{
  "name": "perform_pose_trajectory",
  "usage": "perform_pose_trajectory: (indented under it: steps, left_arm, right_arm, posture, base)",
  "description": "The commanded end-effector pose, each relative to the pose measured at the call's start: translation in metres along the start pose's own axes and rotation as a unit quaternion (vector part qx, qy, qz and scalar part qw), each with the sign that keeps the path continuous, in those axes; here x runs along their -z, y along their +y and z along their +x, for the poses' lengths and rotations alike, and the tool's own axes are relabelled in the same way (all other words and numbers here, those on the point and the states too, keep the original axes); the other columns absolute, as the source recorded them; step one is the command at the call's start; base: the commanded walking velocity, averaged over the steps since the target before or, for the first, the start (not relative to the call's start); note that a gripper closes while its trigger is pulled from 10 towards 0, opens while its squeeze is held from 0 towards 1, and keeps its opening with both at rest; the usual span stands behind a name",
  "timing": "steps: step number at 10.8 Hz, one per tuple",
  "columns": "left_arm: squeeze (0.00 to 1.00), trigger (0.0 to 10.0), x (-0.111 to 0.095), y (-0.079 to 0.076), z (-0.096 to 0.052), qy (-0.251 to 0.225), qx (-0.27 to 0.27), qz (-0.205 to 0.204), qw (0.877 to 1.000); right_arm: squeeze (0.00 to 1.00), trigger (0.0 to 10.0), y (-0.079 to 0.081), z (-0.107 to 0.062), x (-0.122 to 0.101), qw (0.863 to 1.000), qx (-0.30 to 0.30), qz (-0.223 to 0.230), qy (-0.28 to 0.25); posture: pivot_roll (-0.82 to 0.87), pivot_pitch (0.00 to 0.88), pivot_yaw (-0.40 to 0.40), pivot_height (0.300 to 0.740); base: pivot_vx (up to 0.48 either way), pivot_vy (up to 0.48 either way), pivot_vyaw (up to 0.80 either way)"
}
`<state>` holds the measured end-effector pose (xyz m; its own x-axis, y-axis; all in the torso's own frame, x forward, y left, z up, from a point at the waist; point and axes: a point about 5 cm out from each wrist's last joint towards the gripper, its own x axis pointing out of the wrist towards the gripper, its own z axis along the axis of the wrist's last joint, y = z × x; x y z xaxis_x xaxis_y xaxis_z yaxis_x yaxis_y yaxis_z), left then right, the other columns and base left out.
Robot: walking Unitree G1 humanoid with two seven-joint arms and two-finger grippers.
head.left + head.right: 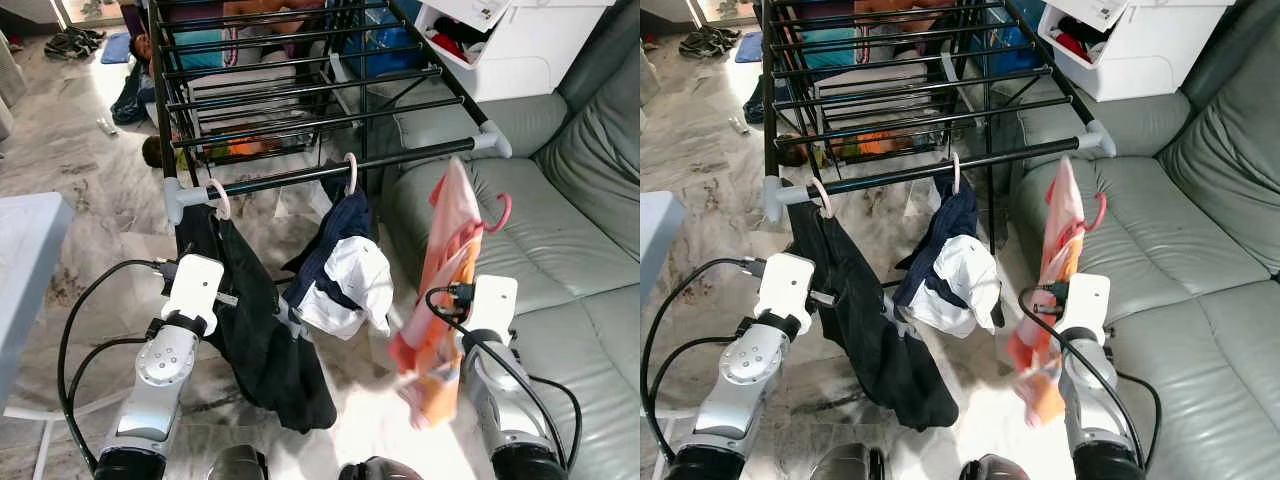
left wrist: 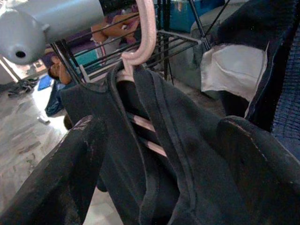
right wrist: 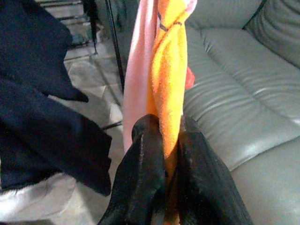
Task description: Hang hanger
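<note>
A black drying rack has a front bar (image 1: 300, 175) carrying two pink hangers. One hanger (image 1: 219, 196) holds a black garment (image 1: 262, 330); the other hanger (image 1: 350, 172) holds a navy and white garment (image 1: 345, 270). My left gripper (image 2: 164, 124) stands open against the black garment, just below the bar's grey end cap (image 2: 42, 28). My right gripper (image 3: 171, 136) is shut on an orange and pink cloth (image 1: 440, 290). That cloth hangs on a red hanger whose hook (image 1: 502, 212) is in the air, below the bar's right end (image 1: 487, 140).
A grey leather sofa (image 1: 560, 240) fills the right side, with a white cabinet (image 1: 520, 45) behind it. A pale table edge (image 1: 25, 270) stands at the left. Clothes and clutter (image 1: 130, 95) lie on the marble floor beyond the rack.
</note>
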<state>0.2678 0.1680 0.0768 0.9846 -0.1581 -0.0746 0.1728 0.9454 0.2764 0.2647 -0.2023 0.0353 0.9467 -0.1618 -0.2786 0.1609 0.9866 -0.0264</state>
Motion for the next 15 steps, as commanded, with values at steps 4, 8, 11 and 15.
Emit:
perform_pose_trajectory:
  steps: [4,8,11,15]
  left_arm:
    - [0.0,10.0,0.001,-0.006,0.001,-0.001,0.008,0.009,1.0]
    - [0.0,10.0,0.0,-0.007,0.002,-0.003,0.014,0.012,1.0]
    - [0.0,10.0,-0.001,-0.007,0.004,-0.005,0.022,0.009,1.0]
    - [0.0,10.0,-0.002,-0.009,0.004,-0.009,0.046,-0.011,0.999]
  right_arm:
    - [0.0,10.0,0.005,0.005,-0.01,0.999,-0.017,-0.044,-0.009]
    - [0.0,10.0,0.005,0.006,-0.007,0.999,0.005,-0.047,0.001]
    - [0.0,10.0,0.006,0.007,-0.008,0.999,-0.012,-0.036,0.002]
    - [0.0,10.0,0.007,0.005,-0.007,0.999,-0.02,-0.028,0.007]
  posture:
    - [-0.04,0.0,-0.03,0.74]
    - [-0.04,0.0,-0.027,0.74]
    - [-0.04,0.0,-0.029,0.74]
    - [-0.05,0.0,-0.027,0.74]
  base:
    - [0.0,0.0,0.0]
    - [-0.203,0.0,0.0]
    - [0.0,0.0,0.0]
    - [0.0,0.0,0.0]
